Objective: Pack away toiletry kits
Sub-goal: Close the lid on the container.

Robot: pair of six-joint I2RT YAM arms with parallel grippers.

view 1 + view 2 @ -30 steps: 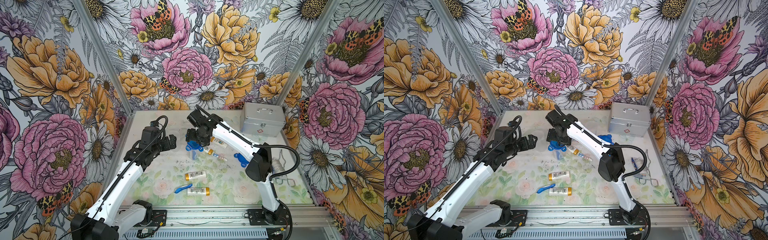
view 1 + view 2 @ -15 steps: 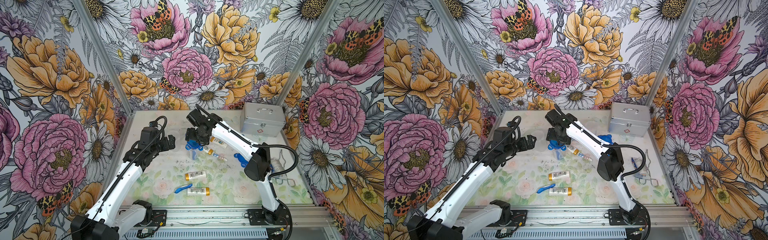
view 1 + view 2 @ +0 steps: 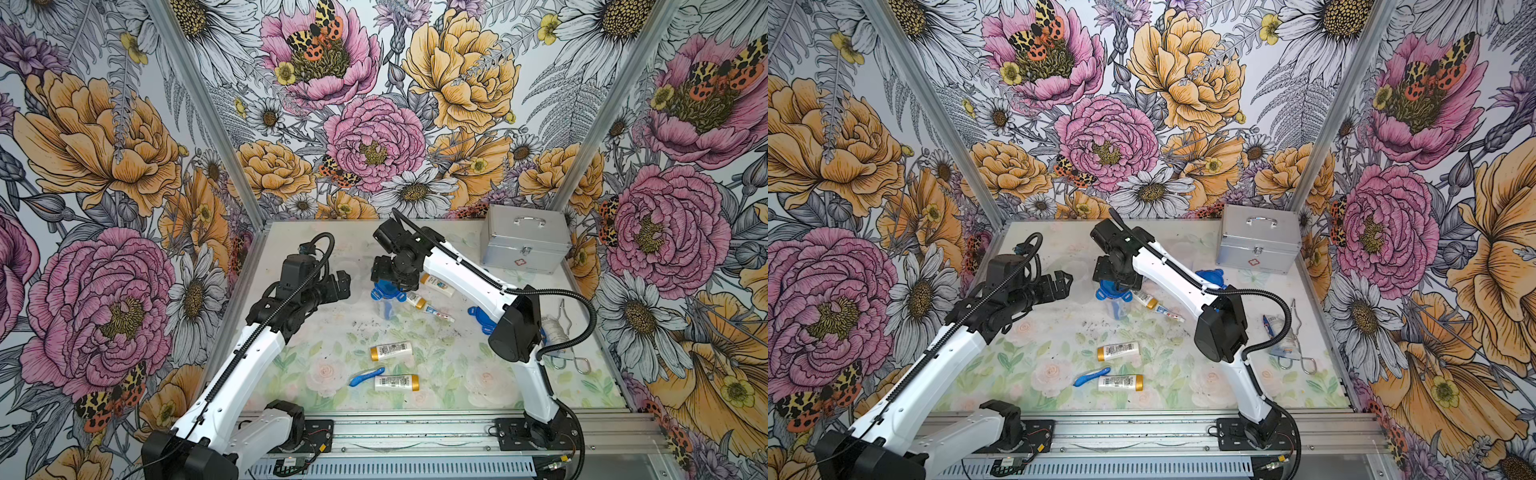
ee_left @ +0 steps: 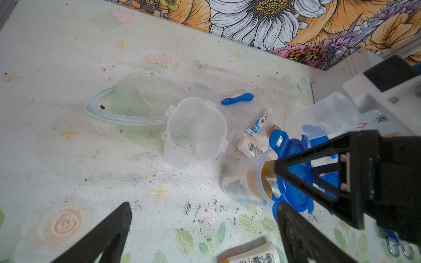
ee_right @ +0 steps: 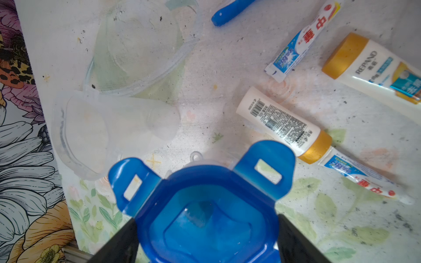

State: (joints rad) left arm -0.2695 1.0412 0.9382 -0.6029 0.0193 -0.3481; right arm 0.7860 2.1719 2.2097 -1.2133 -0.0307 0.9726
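Seating lid (image 5: 211, 216) on the packed cup (image 4: 241, 184), mid-table toward the far side. The right gripper (image 5: 206, 219) clamps the lid's sides; it is best pressed level so all four tabs can latch. To the left, the left gripper (image 4: 204, 206) hangs wide and empty. An empty cup (image 4: 196, 129) crowds the far left and a bottle (image 5: 284, 127) the right; open room lies nearward.

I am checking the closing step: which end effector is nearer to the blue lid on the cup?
Right. The right end effector grips the blue lid from above; the left end effector stands open beside it, apart.
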